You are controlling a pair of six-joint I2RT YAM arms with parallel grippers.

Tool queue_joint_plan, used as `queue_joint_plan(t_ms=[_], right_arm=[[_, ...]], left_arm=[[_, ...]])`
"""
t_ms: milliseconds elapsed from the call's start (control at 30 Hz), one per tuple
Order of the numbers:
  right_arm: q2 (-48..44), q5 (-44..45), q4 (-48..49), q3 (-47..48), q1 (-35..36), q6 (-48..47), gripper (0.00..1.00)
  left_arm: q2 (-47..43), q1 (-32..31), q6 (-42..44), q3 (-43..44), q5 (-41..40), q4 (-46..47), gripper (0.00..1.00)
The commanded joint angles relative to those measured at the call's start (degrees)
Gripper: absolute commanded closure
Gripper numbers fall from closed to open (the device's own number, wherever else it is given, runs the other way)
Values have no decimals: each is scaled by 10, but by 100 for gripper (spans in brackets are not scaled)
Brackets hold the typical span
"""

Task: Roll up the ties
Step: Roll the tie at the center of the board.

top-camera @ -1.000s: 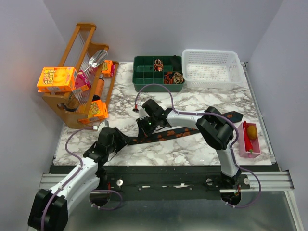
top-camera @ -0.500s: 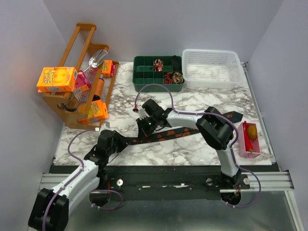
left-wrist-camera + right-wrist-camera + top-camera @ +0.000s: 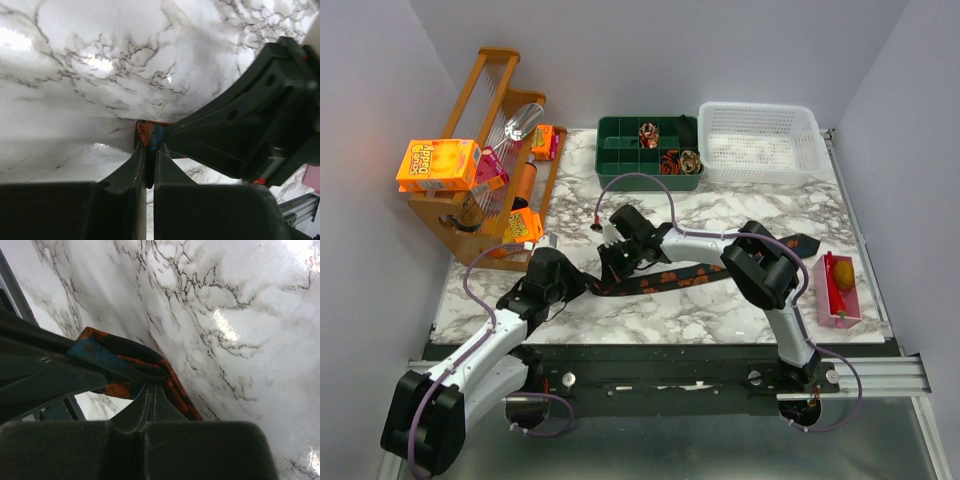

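The long, narrow dark navy fabric necktie with small orange-red patterns point(image 3: 692, 277) lies as a flat strip across the middle of the top view. It runs from centre-left up toward the right side of the white marbled table point(image 3: 720, 215).

Its left end is where we work. The right gripper point(image 3: 617, 271) has its fingers pressed together on a bunched fold of the cloth. The left gripper point(image 3: 582, 288) is closed down to a slit with the tie's tip pinched at its fingertips (the left wrist view shows orange and blue cloth right there).

Over the last second the left arm has moved slightly up at that end, while the right gripper has edged slightly up and left. We judge that both holds are now set, so the first turn of the coil can begin.

Further out, the green compartment tray point(image 3: 620, 182) at upper centre holds small coiled ties point(image 3: 692, 160), with a white plastic basket point(image 3: 760, 172) just to its right.
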Motion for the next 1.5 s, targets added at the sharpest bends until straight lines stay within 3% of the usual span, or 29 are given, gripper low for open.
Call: queue_joint_plan(t_ms=[0, 233, 500, 900, 1467], right_arm=[[19, -16, -13, 21, 13, 5, 100], [32, -12, -17, 50, 14, 8, 100], [42, -17, -23, 68, 14, 11, 100], [41, -28, -22, 68, 13, 12, 99], [-52, 12, -55, 78, -30, -11, 100]], left_arm=[[-4, -6, 57, 61, -37, -58, 100], [44, -46, 81, 92, -36, -63, 100], [94, -109, 81, 128, -88, -80, 100], [108, -112, 106, 165, -119, -114, 100], [142, -116, 144, 248, -234, -279, 100]])
